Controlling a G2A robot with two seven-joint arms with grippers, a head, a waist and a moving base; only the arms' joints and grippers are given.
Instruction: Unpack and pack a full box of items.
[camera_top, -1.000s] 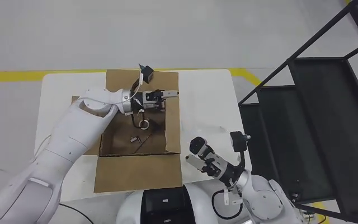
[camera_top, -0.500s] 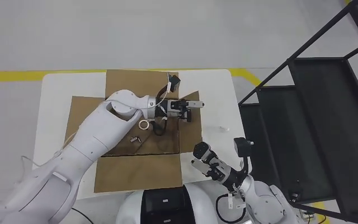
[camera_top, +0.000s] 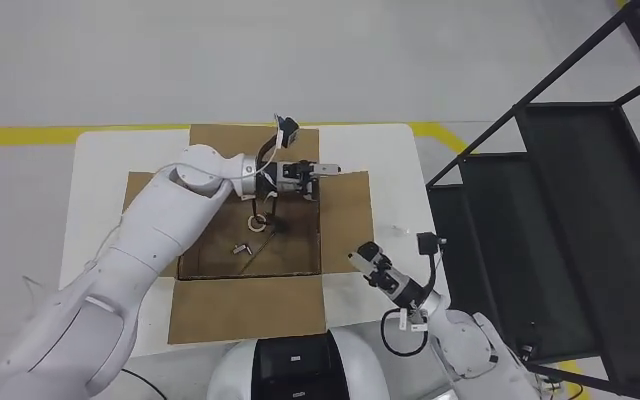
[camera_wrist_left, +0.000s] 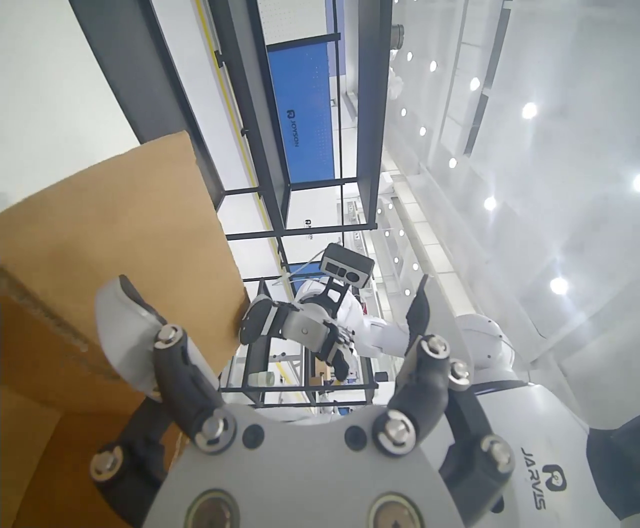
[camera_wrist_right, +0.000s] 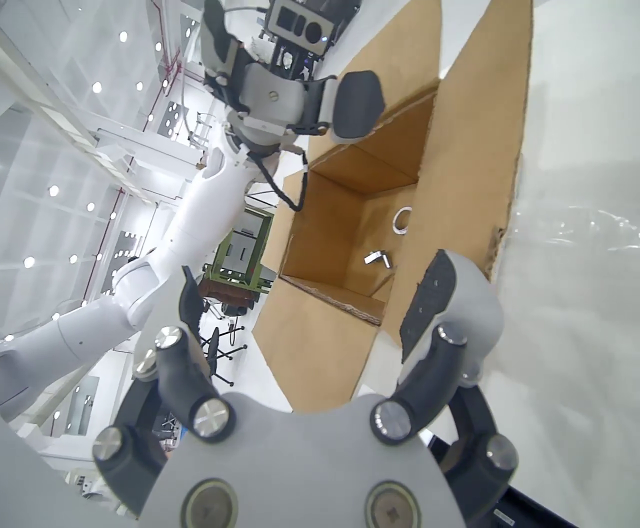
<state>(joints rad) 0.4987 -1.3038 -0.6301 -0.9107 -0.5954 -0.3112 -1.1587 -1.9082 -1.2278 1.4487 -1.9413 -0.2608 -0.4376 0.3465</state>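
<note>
An open cardboard box (camera_top: 250, 305) sits mid-table, its right flap (camera_top: 345, 225) folded outward. On the box floor lie a white ring (camera_top: 258, 224) and a small metal part (camera_top: 240, 247); the right wrist view shows the ring (camera_wrist_right: 401, 220) and the metal part (camera_wrist_right: 377, 257) too. My left gripper (camera_top: 322, 178) hangs open above the box's far right corner, with the flap (camera_wrist_left: 125, 240) beside one finger (camera_wrist_left: 130, 320). My right gripper (camera_top: 362, 255) stands open over the table just right of the box, and its fingers (camera_wrist_right: 440, 295) hold nothing.
The white table (camera_top: 110, 160) has bare room left and right of the box. A tiny white object (camera_top: 398, 231) lies on the table right of the flap. A black metal stair frame (camera_top: 530, 180) stands beyond the table's right edge.
The box's right flap went from upright to folded outward. My left gripper swung right over it, then drew back left. My right gripper shifted a little to the right near the front edge.
</note>
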